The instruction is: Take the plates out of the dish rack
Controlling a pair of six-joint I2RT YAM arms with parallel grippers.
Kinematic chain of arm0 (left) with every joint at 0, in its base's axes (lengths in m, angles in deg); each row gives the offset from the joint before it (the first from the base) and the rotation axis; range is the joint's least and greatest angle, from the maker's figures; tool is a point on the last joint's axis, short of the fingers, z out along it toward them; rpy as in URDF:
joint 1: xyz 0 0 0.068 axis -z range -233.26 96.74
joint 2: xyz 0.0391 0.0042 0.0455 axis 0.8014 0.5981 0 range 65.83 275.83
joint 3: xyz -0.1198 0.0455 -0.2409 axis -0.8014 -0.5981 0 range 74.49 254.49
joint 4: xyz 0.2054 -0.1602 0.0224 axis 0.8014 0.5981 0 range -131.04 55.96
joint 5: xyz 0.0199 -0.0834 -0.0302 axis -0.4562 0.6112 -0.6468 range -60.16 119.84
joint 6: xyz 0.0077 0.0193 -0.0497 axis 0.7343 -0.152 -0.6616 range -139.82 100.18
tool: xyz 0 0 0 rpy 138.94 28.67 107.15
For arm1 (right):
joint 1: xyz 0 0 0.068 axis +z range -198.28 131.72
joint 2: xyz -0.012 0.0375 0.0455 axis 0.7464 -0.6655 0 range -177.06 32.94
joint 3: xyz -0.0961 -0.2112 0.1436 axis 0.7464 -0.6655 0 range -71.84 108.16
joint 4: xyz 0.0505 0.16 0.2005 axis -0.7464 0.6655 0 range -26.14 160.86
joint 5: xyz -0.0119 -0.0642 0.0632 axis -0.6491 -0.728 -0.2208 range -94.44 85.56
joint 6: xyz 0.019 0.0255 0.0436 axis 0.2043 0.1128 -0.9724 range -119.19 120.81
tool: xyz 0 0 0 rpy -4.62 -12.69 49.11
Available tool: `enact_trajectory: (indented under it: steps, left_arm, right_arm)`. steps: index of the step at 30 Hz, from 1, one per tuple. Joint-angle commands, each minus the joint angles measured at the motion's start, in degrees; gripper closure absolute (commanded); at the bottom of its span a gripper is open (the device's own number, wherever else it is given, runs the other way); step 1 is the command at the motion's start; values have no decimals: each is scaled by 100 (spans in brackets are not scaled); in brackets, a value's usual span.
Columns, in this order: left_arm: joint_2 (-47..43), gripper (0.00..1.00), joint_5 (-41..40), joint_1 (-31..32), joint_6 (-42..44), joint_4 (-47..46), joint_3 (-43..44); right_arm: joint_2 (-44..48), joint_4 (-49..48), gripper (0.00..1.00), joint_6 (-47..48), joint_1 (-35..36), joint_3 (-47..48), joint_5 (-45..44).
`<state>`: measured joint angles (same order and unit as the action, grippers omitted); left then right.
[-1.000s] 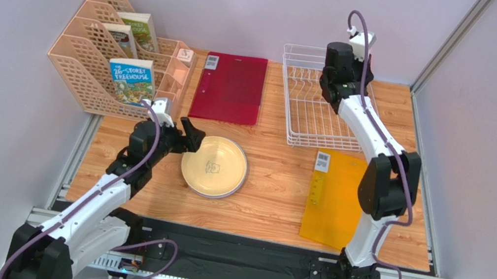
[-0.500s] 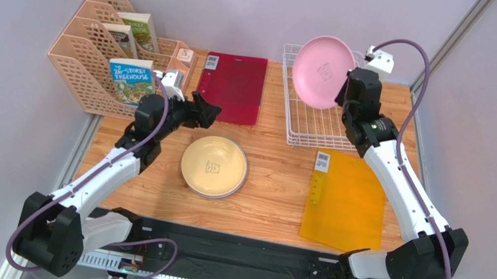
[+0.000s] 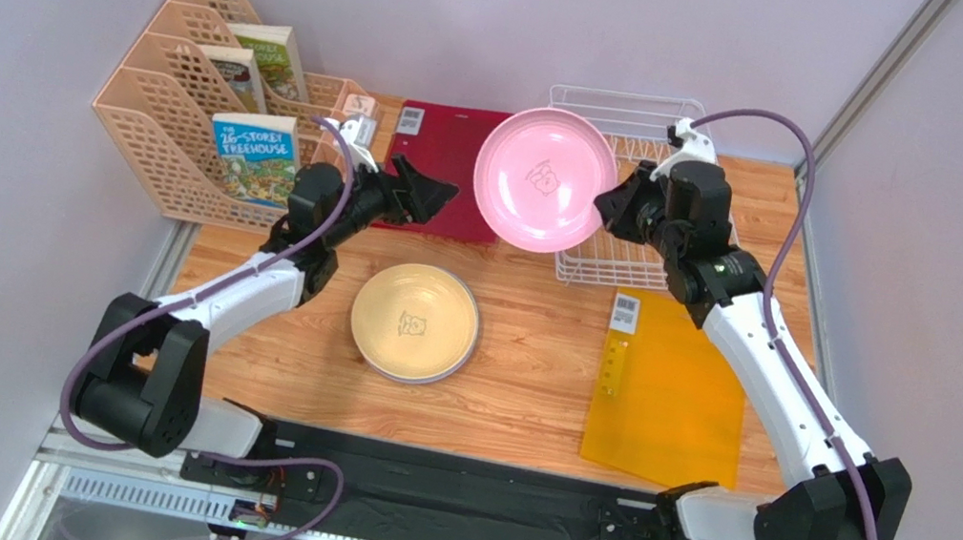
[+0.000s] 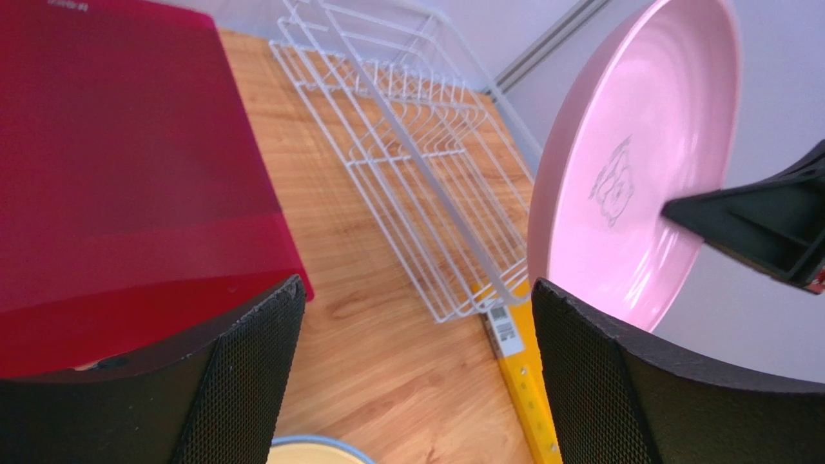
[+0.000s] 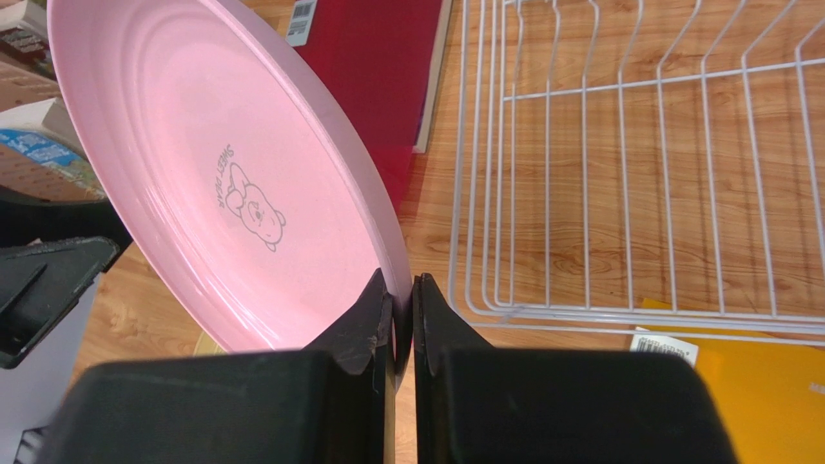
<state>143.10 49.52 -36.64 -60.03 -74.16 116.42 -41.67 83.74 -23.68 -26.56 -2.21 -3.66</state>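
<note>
The right gripper [image 5: 404,293] has its jaws pressed onto the rim of the round pink plastic plate [image 5: 223,184], one finger on the face and one on the back. It holds the plate in the air, tilted steeply, with the hollow face and its small printed bear turned towards the left arm. In the overhead view the pink plate [image 3: 545,179] hangs near the far edge of the table, over the gap between the flat dark-red plastic folder [image 3: 444,134] and the white wire dish rack [image 3: 642,119].

The left gripper [image 4: 416,290] has its jaws spread wide and grips nothing. It hovers above the red folder's near half, facing the pink plate [image 4: 629,184] but apart from it.

The dish rack [image 4: 416,164] sits by the far right corner of the table. A flat orange-yellow plastic folder [image 3: 671,394] lies beside its near side, along the right edge. The round cream-yellow plastic plate [image 3: 415,322] lies flat near the middle of the table, with a bluish edge showing beneath it. The peach plastic lattice file holders [image 3: 165,104], with books in them, stand at the far left corner.
</note>
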Motion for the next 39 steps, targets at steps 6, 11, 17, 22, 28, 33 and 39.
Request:
enact_trajectory:
  steps: [6,11,17,22,28,33,39]
  left_arm:
    - [367,9,343,43,-558,-1346,465]
    - [455,10,290,139,-611,-1513,430]
    - [683,18,291,183,-602,-1583,456]
    - [684,63,229,192,-523,-1566,334]
    - [201,84,-122,192,-252,-1259,-167]
    - [-660,84,-377,201,74,-196,-528]
    - [-1794,83,-1018,201,364,1615,-1002]
  right_arm:
    - [-458,-1,100,85,105,587,757]
    - [-563,-142,100,138,184,578,1091]
    - [-607,-283,100,102,210,578,1557]
    - [-704,-221,97,164,210,622,1514]
    - [-818,-195,53,243,219,631,1303]
    - [-880,41,33,480,202,684,750]
    - [-1012,306,30,797,193,772,-252]
